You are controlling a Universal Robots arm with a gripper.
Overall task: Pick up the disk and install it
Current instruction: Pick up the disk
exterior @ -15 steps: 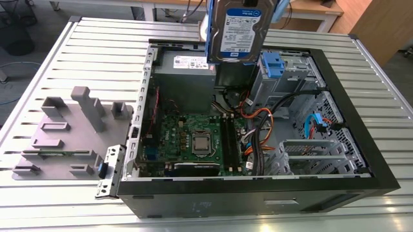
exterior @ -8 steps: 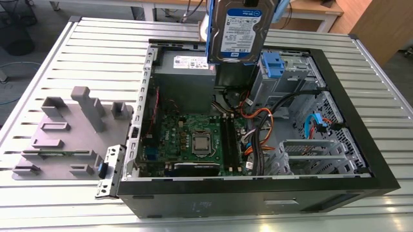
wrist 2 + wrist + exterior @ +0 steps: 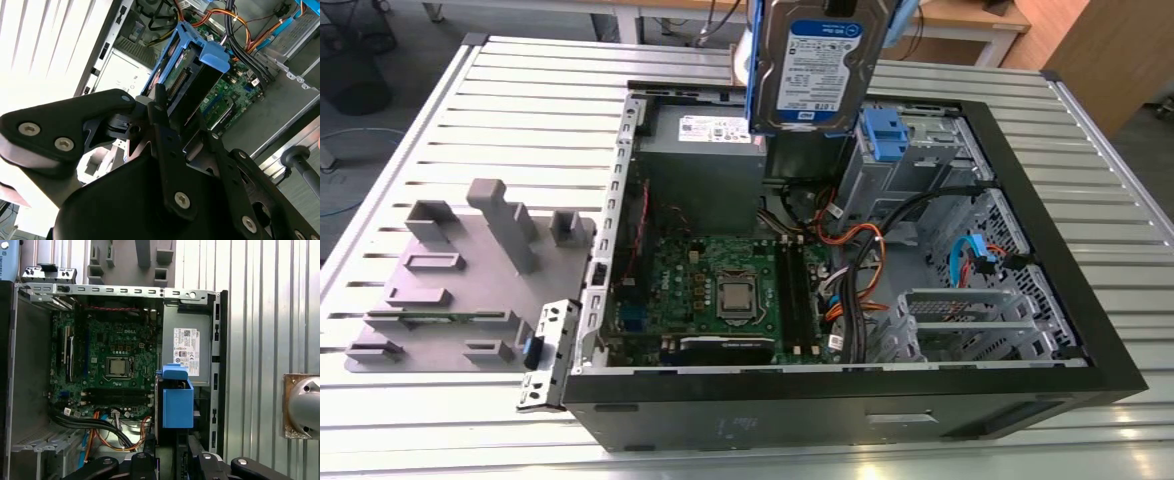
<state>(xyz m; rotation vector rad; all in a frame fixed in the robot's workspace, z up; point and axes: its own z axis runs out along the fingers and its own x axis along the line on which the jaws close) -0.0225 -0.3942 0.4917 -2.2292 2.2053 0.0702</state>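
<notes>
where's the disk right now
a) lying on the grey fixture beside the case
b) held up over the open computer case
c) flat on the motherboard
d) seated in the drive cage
b: in the exterior view the disk hangs upright, label facing out, above the open computer case, and in the second wrist view the end effector is clamped on it.
</notes>
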